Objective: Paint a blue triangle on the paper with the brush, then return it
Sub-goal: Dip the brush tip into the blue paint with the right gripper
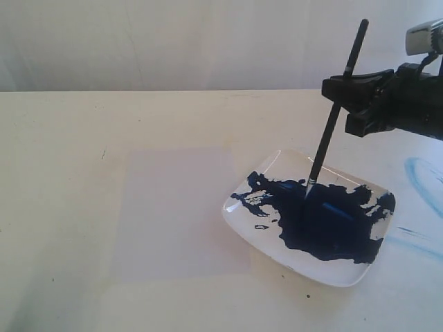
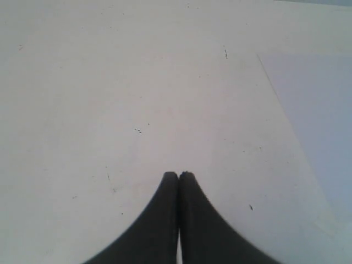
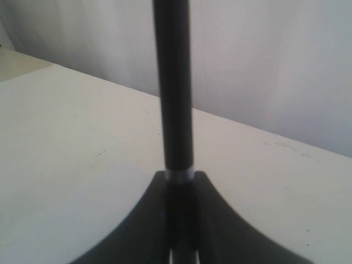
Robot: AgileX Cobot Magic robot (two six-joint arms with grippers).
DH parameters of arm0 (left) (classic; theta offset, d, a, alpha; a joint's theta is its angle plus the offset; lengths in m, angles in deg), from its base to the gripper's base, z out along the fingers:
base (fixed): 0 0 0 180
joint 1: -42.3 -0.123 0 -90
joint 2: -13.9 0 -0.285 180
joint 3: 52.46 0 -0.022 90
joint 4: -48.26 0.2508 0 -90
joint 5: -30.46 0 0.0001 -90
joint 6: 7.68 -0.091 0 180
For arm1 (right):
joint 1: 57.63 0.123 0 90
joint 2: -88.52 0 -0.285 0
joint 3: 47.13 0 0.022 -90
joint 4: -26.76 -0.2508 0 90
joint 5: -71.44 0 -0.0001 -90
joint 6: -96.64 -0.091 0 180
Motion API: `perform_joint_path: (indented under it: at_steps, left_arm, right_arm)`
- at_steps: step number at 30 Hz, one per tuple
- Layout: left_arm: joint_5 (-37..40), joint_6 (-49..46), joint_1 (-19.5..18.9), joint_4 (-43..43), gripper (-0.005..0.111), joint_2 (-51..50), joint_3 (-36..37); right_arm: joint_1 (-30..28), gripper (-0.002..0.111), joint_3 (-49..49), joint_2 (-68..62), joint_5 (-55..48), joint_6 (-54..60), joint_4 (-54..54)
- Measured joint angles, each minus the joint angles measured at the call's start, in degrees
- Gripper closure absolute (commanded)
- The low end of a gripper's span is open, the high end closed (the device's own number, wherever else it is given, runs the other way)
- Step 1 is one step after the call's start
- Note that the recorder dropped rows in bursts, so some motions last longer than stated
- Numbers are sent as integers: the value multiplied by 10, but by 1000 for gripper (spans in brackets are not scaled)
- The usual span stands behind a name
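One brush [image 1: 324,149], long, thin and black, stands steeply in the right gripper [image 1: 344,104], whose jaws are drawn in narrow and clamp its handle – the right wrist view shows the shaft [image 3: 173,82] pinched between the two fingers [image 3: 146,220]. Its top leans to the right, and its tip is dipped in the single dark blue paint blotch [image 1: 325,225] on the one white plate [image 1: 331,275], right of centre. One sheet of paper [image 1: 180,214], pale lilac, lies flat just left of the plate, apart from the brush. Two faint light-blue smears [image 1: 422,181] mark the table [image 1: 69,138] at the far right. The left gripper [image 2: 179,176] has its jaws pressed together on nothing – it hangs over bare tabletop near the paper's edge.
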Motion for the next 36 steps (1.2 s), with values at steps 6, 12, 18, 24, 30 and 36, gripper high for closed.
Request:
perform_joint_path:
  at_steps: [6, 12, 18, 24, 30, 36]
  left_arm:
    - [-2, 0, 0, 0, 107, 0, 0]
    - [-65, 38, 0, -15, 107, 0, 0]
    - [-187, 145, 0, -27, 107, 0, 0]
    - [-82, 130, 0, -29, 107, -33, -67]
    - [41, 85, 0, -30, 107, -170, -194]
    - [226, -223, 0, -231, 107, -361, -392]
  right_arm:
    - [0, 108, 0, 0, -11, 1, 0]
    - [0, 108, 0, 0, -16, 4, 0]
    - [0, 108, 0, 0, -15, 4, 0]
    - [0, 108, 0, 0, 17, 4, -6]
    - [0, 108, 0, 13, 39, 4, -15]
    - [0, 108, 0, 33, 63, 4, -18]
